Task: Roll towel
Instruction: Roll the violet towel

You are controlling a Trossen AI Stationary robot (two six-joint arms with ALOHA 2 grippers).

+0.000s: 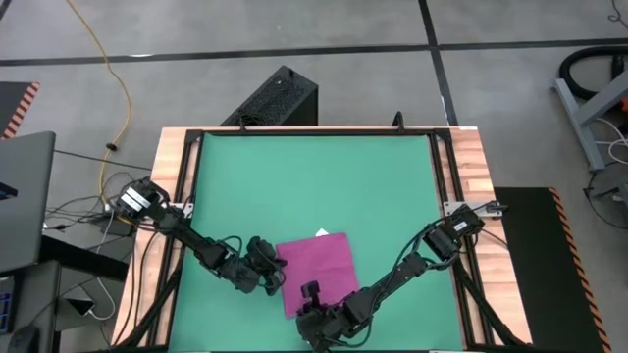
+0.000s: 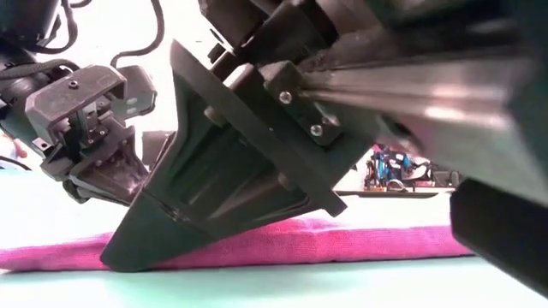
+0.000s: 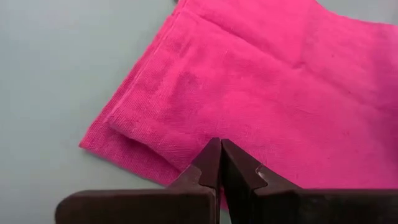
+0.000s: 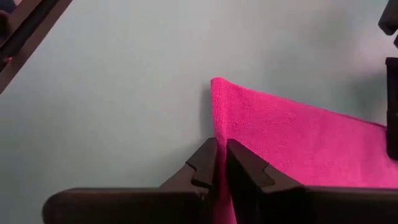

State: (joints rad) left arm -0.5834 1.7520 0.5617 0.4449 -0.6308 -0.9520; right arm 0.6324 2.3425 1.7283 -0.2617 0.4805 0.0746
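Both tools (image 3: 220,163) (image 4: 221,163) are at the towel's (image 1: 316,270) edges.

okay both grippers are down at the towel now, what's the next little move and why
Probably pinch and lift the near corner slightly and fold the near edge over toward the far side to start the roll. The left gripper looks shut, empty, over the towel at its left edge, and the right gripper looks slightly open at the near corner. The towel still lies flat on the green mat, unrolled.

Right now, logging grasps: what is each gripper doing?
Left gripper: shut, empty, over the towel edge.
Right gripper: slightly open at the towel's near corner.
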